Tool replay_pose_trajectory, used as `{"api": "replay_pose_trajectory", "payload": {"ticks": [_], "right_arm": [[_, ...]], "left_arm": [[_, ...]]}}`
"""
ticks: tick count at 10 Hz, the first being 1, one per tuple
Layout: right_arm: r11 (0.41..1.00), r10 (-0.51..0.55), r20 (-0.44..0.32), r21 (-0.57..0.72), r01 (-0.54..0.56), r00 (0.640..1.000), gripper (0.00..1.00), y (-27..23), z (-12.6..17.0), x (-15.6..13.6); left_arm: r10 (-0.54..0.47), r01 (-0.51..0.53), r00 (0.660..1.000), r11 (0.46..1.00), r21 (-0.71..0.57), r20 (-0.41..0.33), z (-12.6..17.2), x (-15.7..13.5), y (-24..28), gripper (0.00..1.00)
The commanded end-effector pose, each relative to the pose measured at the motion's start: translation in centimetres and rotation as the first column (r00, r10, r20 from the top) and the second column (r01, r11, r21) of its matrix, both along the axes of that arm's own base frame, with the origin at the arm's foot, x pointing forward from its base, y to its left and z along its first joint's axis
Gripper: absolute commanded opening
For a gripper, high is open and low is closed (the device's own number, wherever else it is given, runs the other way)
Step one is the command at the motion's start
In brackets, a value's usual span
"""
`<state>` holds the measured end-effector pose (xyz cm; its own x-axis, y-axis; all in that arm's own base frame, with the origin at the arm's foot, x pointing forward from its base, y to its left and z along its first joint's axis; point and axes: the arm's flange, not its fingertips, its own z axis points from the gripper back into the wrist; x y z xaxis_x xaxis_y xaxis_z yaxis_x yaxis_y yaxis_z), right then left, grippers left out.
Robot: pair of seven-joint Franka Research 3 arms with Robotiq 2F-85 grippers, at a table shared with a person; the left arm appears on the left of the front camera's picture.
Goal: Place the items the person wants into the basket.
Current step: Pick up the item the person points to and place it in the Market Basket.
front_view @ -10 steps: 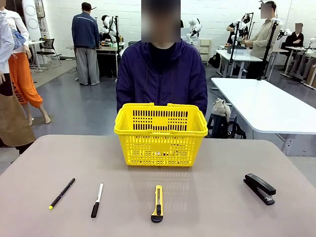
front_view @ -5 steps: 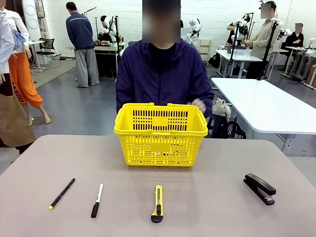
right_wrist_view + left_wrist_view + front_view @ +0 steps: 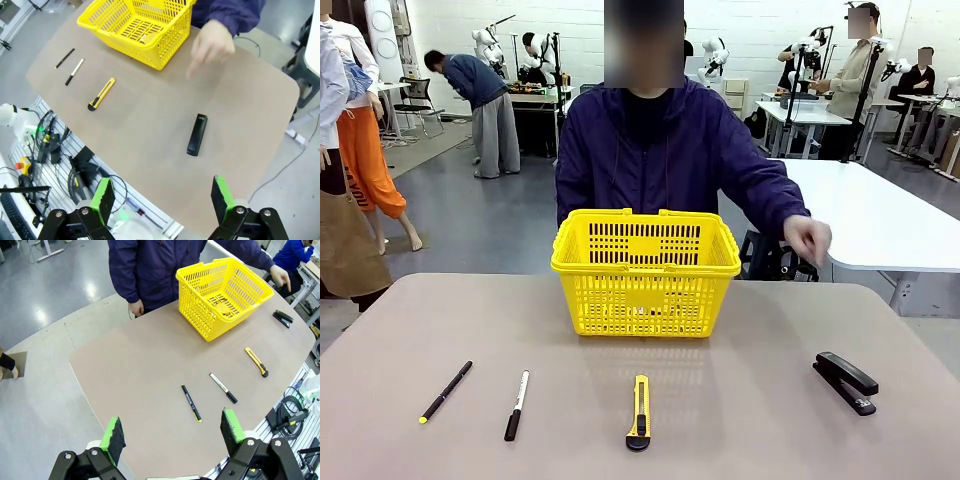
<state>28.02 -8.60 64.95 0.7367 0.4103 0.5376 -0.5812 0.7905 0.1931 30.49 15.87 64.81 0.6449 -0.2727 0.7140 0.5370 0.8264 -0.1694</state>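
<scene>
Right hand (image 3: 162,195): jaws at full spread, empty, poised high over near edge of worktop (image 3: 150,150). Directly ahead of its fingers and below: black stapler (image 3: 197,134), lying flat, alone, slanted against jaw line. Farther ahead: person's hand (image 3: 210,45), blurred, stretched out over worktop on stapler side. Read as a request for stapler, not confirmed. Beyond and off to one side: yellow basket (image 3: 175,35), upright. Utility knife (image 3: 101,93) on near side of basket, well apart from stapler.

Left hand (image 3: 172,432): jaws likewise wide, empty, high above opposite end. Nearest below: black pen (image 3: 191,403), then marker (image 3: 223,388). Neither a task item.

Hazards from this state:
- Wrong pick. Cause: gesture read too early or too loosely, with knife also in reach.
- Contact with person's hand. Cause: descent started before its withdrawal from stapler area.
- Skewed or slipping grip. Cause: jaws not turned square across stapler body.
- Drop outside basket. Cause: release before clearing rim.
</scene>
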Motion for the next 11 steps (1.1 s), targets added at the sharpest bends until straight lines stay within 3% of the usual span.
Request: {"api": "replay_pose_trajectory", "payload": {"ticks": [1,11], "right_arm": [[1.0,-0.009,-0.006,-0.004,0.009,1.0,1.0,0.03,-0.18,0.01],[1.0,-0.009,-0.006,-0.004,0.009,1.0,1.0,0.03,-0.18,0.01]], "left_arm": [[-0.015,0.015,1.0,1.0,-0.007,0.012,-0.07,-0.06,0.18,1.0],[-0.015,0.015,1.0,1.0,-0.007,0.012,-0.07,-0.06,0.18,1.0]]}}
